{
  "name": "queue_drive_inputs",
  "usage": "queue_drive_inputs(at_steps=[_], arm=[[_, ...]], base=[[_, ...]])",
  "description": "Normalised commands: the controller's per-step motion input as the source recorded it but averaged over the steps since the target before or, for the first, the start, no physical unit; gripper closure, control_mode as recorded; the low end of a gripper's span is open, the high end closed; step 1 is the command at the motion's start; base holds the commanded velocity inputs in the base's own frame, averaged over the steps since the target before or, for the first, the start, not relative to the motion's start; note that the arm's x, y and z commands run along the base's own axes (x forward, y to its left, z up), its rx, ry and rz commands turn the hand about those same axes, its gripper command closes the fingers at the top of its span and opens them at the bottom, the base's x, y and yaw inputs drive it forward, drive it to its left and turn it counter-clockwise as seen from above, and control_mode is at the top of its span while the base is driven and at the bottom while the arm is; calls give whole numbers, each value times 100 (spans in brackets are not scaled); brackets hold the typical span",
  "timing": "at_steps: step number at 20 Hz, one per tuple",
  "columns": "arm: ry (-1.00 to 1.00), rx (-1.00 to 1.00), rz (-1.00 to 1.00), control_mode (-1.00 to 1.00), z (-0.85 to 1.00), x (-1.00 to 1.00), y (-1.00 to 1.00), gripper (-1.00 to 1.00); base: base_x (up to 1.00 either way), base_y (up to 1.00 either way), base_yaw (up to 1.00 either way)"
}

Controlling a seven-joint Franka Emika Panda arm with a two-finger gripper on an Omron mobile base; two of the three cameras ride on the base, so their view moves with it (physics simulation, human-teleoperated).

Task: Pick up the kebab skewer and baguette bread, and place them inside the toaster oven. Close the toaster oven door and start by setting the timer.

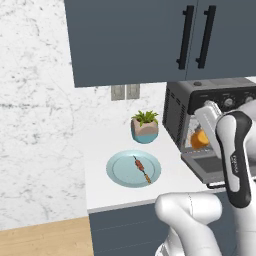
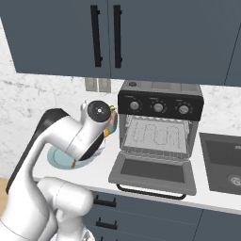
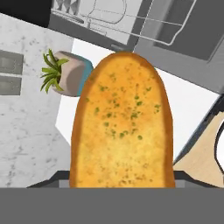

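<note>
My gripper (image 1: pixel 204 134) is shut on the baguette bread (image 3: pixel 122 127), a golden-orange loaf held in the air to the left of the toaster oven (image 2: pixel 160 106). The loaf's orange end (image 1: pixel 199 139) shows beside my white hand. The toaster oven door (image 2: pixel 153 172) lies dropped open, and the wire rack (image 2: pixel 155 134) inside is bare. The kebab skewer (image 1: pixel 142 169) lies on a pale blue plate (image 1: pixel 120 167) on the counter, left of the oven and below my hand. My fingertips show on both sides of the loaf in the hand view.
A potted plant (image 1: pixel 145 126) stands behind the plate, against the marble wall. Wall outlets (image 1: pixel 125 92) sit above it. Dark upper cabinets (image 2: pixel 108 37) hang over the oven. A sink (image 2: pixel 221 162) lies right of the oven. The counter's front edge (image 1: pixel 125 205) runs just before the plate.
</note>
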Motion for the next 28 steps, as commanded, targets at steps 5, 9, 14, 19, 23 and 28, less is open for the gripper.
queue_drive_inputs(at_steps=[5,9,14,19,23,28], arm=[[-7,0,-12,-100,25,-19,-50,100],[-5,0,-11,-100,31,-22,-48,100],[-5,0,-12,-100,30,-20,-47,100],[-6,0,-12,-100,4,-12,-39,100],[-2,0,-18,-100,0,6,-44,100],[0,-3,-20,-100,-3,18,-41,100]], base=[[0,0,0],[0,0,0],[0,0,0],[0,0,0],[0,0,0],[0,0,0]])
